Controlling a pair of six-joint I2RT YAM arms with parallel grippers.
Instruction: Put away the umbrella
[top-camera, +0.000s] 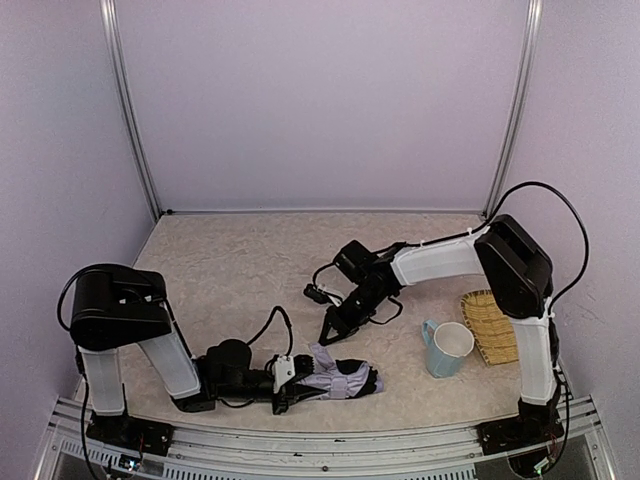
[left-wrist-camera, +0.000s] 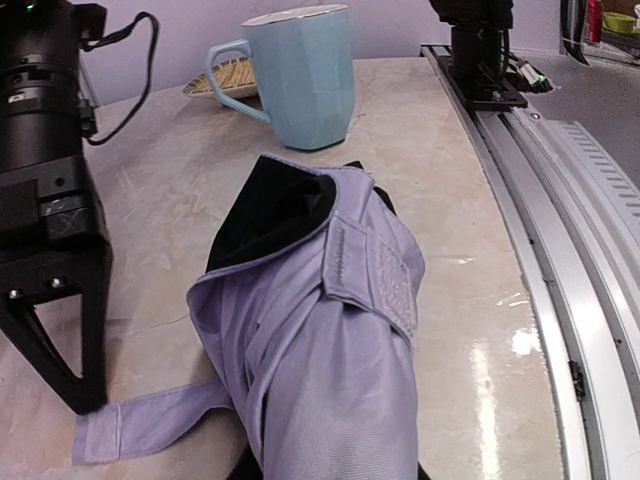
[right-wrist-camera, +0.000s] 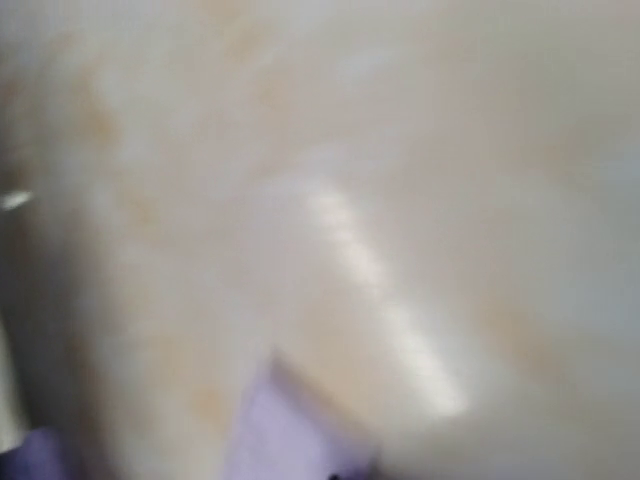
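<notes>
Where the top camera looks down, the umbrella (top-camera: 340, 380) lies folded on the bench (top-camera: 230, 270) near the front edge, its lavender fabric bunched and black lining showing at the right end. The left claw (top-camera: 300, 388) reaches in from the left, lies low on the bench and is clamped on the umbrella's left end. The right claw (top-camera: 335, 335) hangs just behind the umbrella, pointing down and to the left, its 2 fingers closed together and gripping nothing. A pale blue mug (top-camera: 447, 350) stands to the right of the umbrella, with a woven basket (top-camera: 495, 330) just beyond it.

From the left wrist, the umbrella (left-wrist-camera: 330, 330) fills the lower middle, black lining open at its far end. A loose lavender strap (left-wrist-camera: 140, 420) trails to the left. Of the right claw, 1 black finger (left-wrist-camera: 95, 330) comes down with its tip at the strap; whether they touch I cannot tell. The mug (left-wrist-camera: 300, 75) stands beyond, upright, and a metal rail (left-wrist-camera: 560, 200) runs along the right.

From the right wrist, everything is blurred: pale bench (right-wrist-camera: 400, 150) and a lavender patch (right-wrist-camera: 270, 430) at the bottom
</notes>
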